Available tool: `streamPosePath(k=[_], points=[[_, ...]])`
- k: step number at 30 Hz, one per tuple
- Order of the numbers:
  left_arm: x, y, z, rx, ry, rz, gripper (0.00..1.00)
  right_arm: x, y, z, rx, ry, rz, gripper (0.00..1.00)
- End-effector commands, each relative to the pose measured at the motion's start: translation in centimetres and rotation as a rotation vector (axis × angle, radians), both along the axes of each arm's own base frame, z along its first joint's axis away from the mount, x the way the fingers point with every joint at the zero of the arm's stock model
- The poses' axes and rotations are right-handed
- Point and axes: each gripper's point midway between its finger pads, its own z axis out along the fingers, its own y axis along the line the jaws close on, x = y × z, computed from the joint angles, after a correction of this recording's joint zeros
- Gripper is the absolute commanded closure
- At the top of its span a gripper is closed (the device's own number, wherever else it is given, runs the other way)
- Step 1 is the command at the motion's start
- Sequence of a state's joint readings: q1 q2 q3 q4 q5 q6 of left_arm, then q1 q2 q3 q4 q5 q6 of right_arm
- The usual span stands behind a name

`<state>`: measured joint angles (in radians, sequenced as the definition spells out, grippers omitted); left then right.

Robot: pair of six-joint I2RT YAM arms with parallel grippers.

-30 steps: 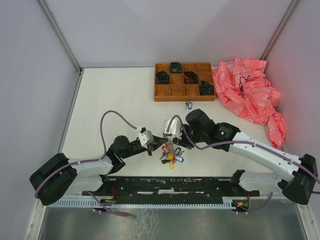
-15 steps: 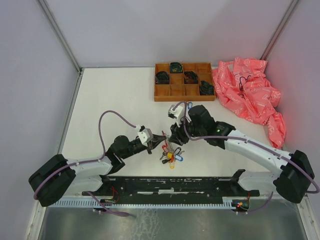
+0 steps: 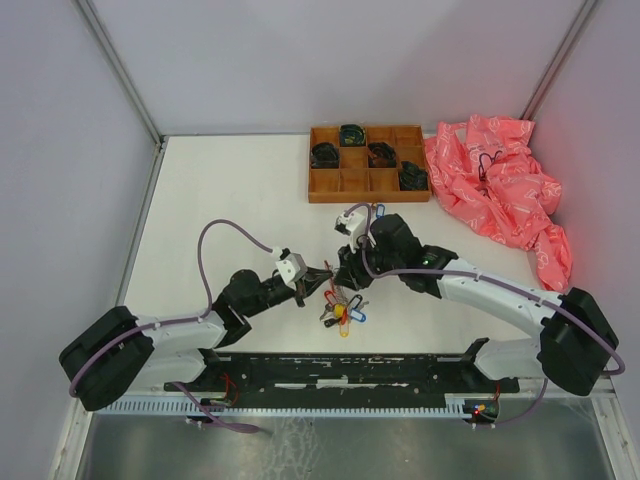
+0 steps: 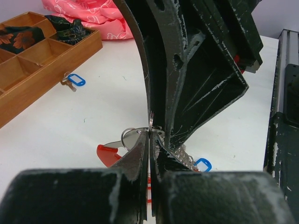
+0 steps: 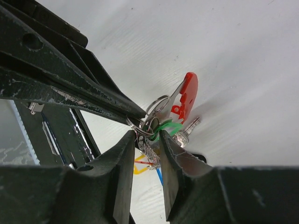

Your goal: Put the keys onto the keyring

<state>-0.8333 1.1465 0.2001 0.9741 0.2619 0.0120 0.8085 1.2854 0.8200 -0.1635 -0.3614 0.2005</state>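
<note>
While the left gripper (image 3: 318,277) is clamped tight on the thin silvery wire keyring (image 3: 338,300), its two black fingertips pressed together over the wire, the right gripper (image 5: 147,137) meets it from the opposite side, close to the middle of the white table. The right claw's black fingers (image 5: 127,158) stand a narrow gap apart astride the ring and a silvery key on it; whether they actually pinch the metal cannot be told. Small silvery keys with coloured plastic tags (image 3: 343,314) hang in a bunch from the ring and fan out on the table, among them a flat red tag (image 5: 188,91) and a green tag (image 5: 167,127) just beside the right claw's tips. One more small silvery key with a blue plastic tag (image 4: 74,80) lies apart from the bunch, just in front of the brown wooden compartment tray (image 3: 345,197) at the far edge. Dark coiled items (image 3: 325,155) sit in four of the tray's compartments. Crumpled pink patterned plastic sheeting (image 3: 500,190) is heaped in the table's far right corner, touching the tray's right end.
</note>
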Motion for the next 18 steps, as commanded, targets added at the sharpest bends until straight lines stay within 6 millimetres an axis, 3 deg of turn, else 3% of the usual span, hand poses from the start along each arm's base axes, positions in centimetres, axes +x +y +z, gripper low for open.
streamPosePath(k=[1, 5, 9, 14, 18], points=[[0.7, -0.4, 2.9, -0.085, -0.025, 0.023, 0.97, 0.8, 0.7, 0.7, 0.048, -0.022, -0.014, 0.68], [1.2, 0.1, 2.7, -0.086, -0.006, 0.066, 0.97, 0.6, 0.4, 1.2, 0.052, -0.028, -0.008, 0.82], [1.8, 1.1, 2.3, -0.090, -0.001, 0.127, 0.87, 0.6, 0.2, 1.8, 0.063, -0.022, -0.006, 0.94], [0.7, 1.4, 2.6, -0.077, -0.068, 0.084, 0.73, 0.8, 0.5, 2.3, 0.072, 0.005, -0.013, 0.97], [0.0, 1.4, 1.8, -0.049, -0.077, 0.050, 0.69, 1.2, 0.5, 2.8, 0.074, -0.005, -0.025, 0.97]])
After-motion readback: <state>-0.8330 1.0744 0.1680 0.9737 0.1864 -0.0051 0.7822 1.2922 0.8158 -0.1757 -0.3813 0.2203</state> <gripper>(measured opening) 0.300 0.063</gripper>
